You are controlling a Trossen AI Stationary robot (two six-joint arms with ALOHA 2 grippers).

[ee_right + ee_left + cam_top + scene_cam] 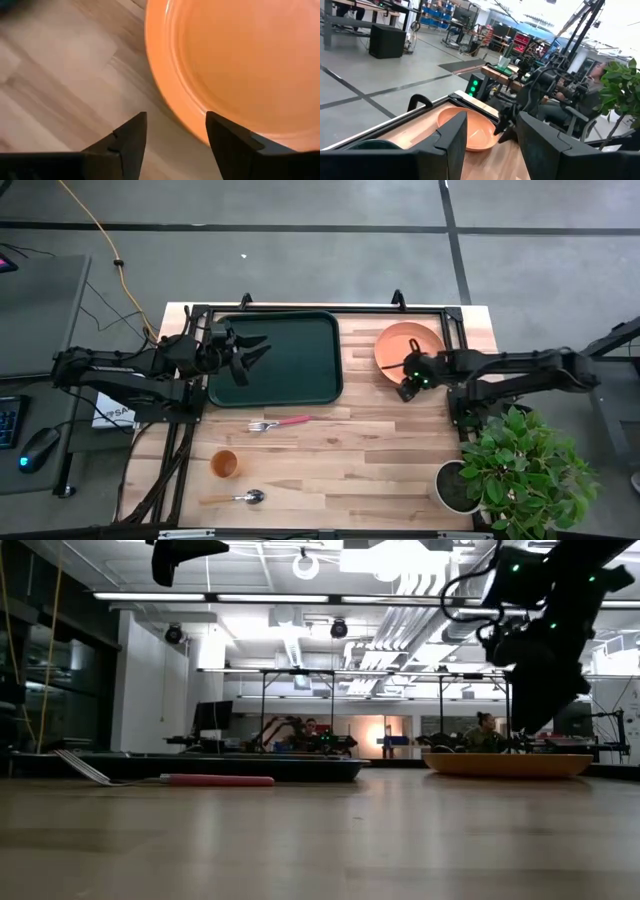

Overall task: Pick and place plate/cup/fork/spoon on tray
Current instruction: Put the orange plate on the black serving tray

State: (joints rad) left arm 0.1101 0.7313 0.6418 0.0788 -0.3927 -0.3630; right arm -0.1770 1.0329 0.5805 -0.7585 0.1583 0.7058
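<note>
The orange plate (410, 345) rests flat on the wooden table at the far right. My right gripper (175, 135) is open just above the plate's near-left rim (170, 95), one finger over the rim and one over bare table; it shows above the plate in the low view (530, 710). My left gripper (252, 352) is open and empty, held high over the dark green tray (290, 375). The pink-handled fork (280, 422), the orange cup (224, 464) and the orange-handled spoon (238, 498) lie on the table nearer the front.
A potted plant (515, 465) stands at the table's near right corner. A black frame (455, 330) runs along the far edge behind the plate. Bare wood (360, 450) lies between fork, plate and plant.
</note>
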